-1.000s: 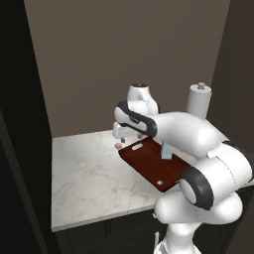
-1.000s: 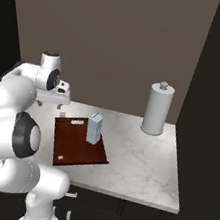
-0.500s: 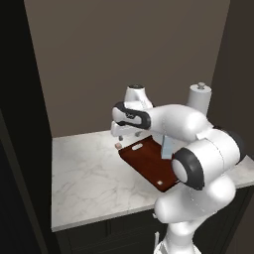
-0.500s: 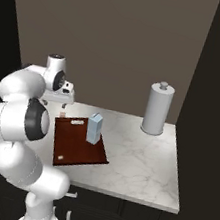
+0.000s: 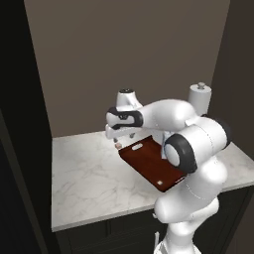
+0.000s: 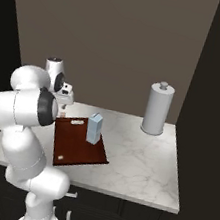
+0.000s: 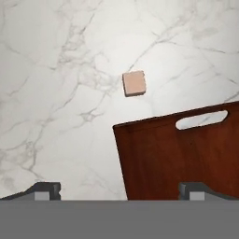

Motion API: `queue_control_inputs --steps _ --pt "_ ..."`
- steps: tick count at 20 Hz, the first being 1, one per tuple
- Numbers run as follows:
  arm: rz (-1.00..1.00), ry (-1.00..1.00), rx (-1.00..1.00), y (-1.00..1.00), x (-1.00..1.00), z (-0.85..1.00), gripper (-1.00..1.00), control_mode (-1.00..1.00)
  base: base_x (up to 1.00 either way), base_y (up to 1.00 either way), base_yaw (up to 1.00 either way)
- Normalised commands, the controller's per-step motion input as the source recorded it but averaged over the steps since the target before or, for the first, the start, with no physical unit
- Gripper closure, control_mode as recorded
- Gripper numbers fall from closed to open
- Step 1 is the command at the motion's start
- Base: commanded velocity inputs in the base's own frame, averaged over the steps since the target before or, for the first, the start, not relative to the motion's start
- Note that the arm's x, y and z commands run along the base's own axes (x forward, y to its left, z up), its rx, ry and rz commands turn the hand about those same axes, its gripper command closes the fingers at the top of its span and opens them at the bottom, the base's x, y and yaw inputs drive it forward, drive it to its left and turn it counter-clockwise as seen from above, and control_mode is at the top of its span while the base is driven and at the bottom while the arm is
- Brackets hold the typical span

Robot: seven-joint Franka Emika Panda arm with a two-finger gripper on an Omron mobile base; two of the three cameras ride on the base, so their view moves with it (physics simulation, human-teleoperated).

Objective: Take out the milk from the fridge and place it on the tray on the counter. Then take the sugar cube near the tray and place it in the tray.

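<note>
Overhead, fingers (image 7: 119, 190) spread wide above unmarked sugar cube (image 7: 134, 83) beside tray (image 7: 186, 158).

arm: bent forward, reaching left | end effector (image 5: 120, 138): pointing down (jaws wide apart), holding nothing

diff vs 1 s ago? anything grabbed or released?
The arm swung left, carrying the tool from above the tray's far end out past its edge, so it now hangs over the sugar cube on the counter. Nothing was grabbed or released; the tool is open and empty. The milk remains upright on the tray, and the grey cylinder has not moved.
</note>
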Motion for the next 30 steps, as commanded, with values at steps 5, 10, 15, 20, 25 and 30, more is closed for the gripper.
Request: queue_control_inputs --steps 5,10,15,20,25,30 --pt "-0.01 0.01 -0.03 0.01 0.32 -0.17 -1.0 -1.0 0.0 0.0 0.0" --pt "-0.01 0.02 -0.02 0.0 0.31 -0.19 -1.0 -1.0 0.0 0.0 0.0" --pt "-0.06 0.0 -0.01 0.0 0.21 -0.22 -1.0 -1.0 0.0 0.0 0.0" --pt "-0.07 0.0 0.0 0.0 0.15 -0.18 -1.0 -1.0 0.0 0.0 0.0" --pt "-0.03 0.0 0.0 0.01 0.0 -0.1 -1.0 -1.0 0.0 0.0 0.0" --pt "0.0 0.0 0.0 0.06 0.0 -0.02 -1.0 -1.0 0.0 0.0 0.0"
